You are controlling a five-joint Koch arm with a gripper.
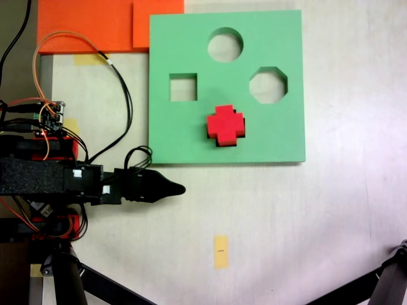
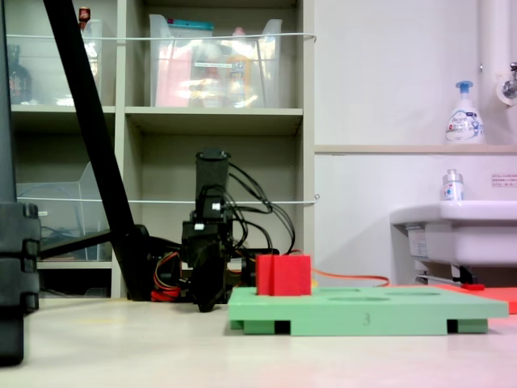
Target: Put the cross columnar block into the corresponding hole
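Observation:
The red cross columnar block (image 1: 224, 124) stands upright on the green foam board (image 1: 267, 140), in its lower middle. In the second exterior view the block (image 2: 283, 275) sticks up well above the board (image 2: 367, 312). The corresponding hole is hidden under the block; only a dark sliver shows along the block's lower edge. My gripper (image 1: 177, 189) is off the board, near its lower left corner in the first exterior view. Its jaws meet in a point with nothing between them. In the second exterior view the gripper (image 2: 207, 301) hangs low over the table, left of the board.
The board also has a round hole (image 1: 225, 44), a square hole (image 1: 183, 88) and an octagonal hole (image 1: 268, 84). Orange foam sheets (image 1: 89, 25) lie past its top left. A yellow tape mark (image 1: 220, 251) sits below. Cables (image 1: 121, 95) trail by the arm; tripod legs (image 1: 70, 279) cross the bottom.

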